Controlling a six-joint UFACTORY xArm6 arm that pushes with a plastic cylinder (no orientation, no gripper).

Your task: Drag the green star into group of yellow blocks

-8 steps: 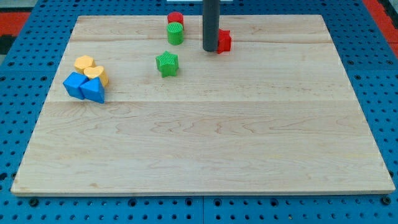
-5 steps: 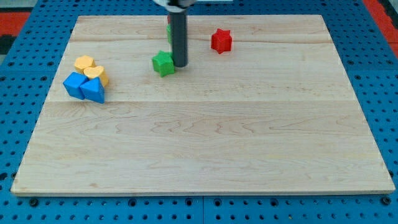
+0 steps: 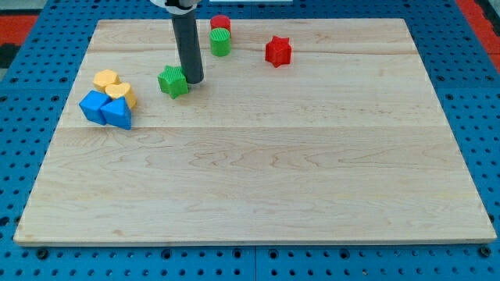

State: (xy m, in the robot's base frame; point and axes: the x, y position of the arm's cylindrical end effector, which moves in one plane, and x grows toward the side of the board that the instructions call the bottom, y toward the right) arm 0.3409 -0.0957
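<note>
The green star (image 3: 173,81) lies on the wooden board (image 3: 258,156) at the upper left. My tip (image 3: 192,80) touches its right side. Two yellow blocks sit to the view's left of the star: a yellow hexagon-like block (image 3: 105,79) and a yellow heart-like block (image 3: 122,94), touching each other. A gap of bare board separates the star from them.
Two blue blocks (image 3: 105,109) touch the yellow ones from below. A green cylinder (image 3: 220,43) and a red cylinder (image 3: 220,23) stand at the top centre. A red star (image 3: 277,51) lies to their right.
My tip moved from beside the red star to the green star's right side and slid it to the view's left, closer to the yellow blocks.
</note>
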